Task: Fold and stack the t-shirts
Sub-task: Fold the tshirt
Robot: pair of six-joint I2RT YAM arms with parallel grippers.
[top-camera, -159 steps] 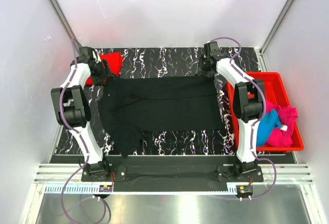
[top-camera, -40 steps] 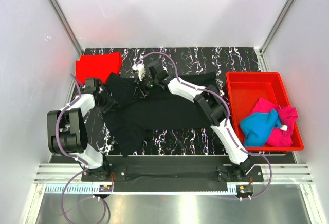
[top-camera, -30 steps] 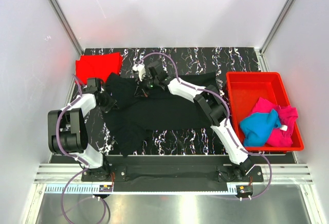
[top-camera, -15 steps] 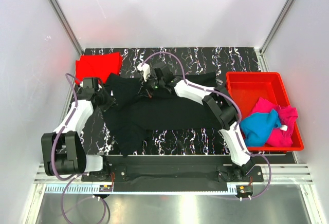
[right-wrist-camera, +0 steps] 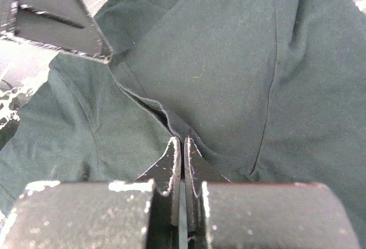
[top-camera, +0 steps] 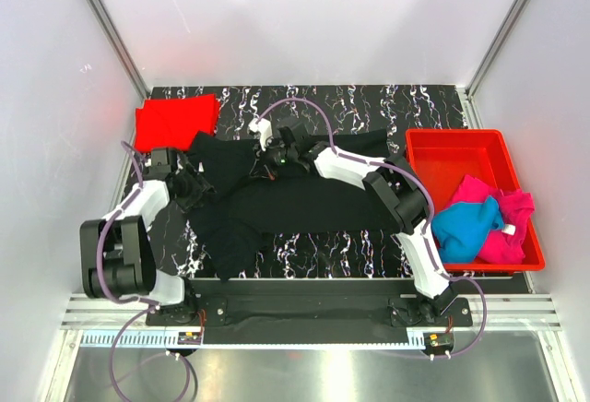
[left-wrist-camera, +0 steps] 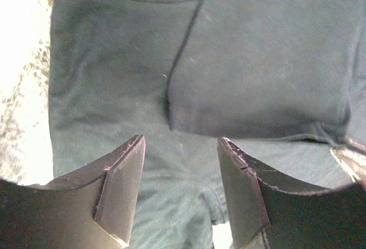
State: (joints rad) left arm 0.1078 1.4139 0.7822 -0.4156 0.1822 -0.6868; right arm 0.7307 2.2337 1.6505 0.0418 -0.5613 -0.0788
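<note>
right gripper (right-wrist-camera: 182, 143): clenched on a thin fold of the black t-shirt (right-wrist-camera: 229, 60), pinched at the very fingertips, cloth rising to it from both sides.
left gripper (left-wrist-camera: 180, 140): spread wide, gripping nothing; flat black cloth directly beneath, the hem of a doubled-over flap just ahead of the fingertips.
black t-shirt, place: spread over the marbled table (top-camera: 323, 107), running from under the left gripper, past the right gripper and on along the right arm; one sleeve trailing back past the left gripper toward the arm bases.
red t-shirt (top-camera: 175, 121): folded, beyond the left gripper and to its outer side, near the black cloth's corner.
bright blue t-shirt (top-camera: 466, 227) and magenta t-shirt (top-camera: 507, 227): bunched in the red bin (top-camera: 452, 132), well apart from both grippers.
step, by judgement: right gripper holding still at the black t-shirt while the left moves into place to grasp it.
risk, slip: so shallow a pinch likely to let go under a pull, leaving the flap short or skewed.
risk, drag: nothing pinning the body under the left gripper, so a pull from the right could haul the whole shirt along and wrinkle it.
risk, snag: left fingers lowered here could catch both layers of the flap.
</note>
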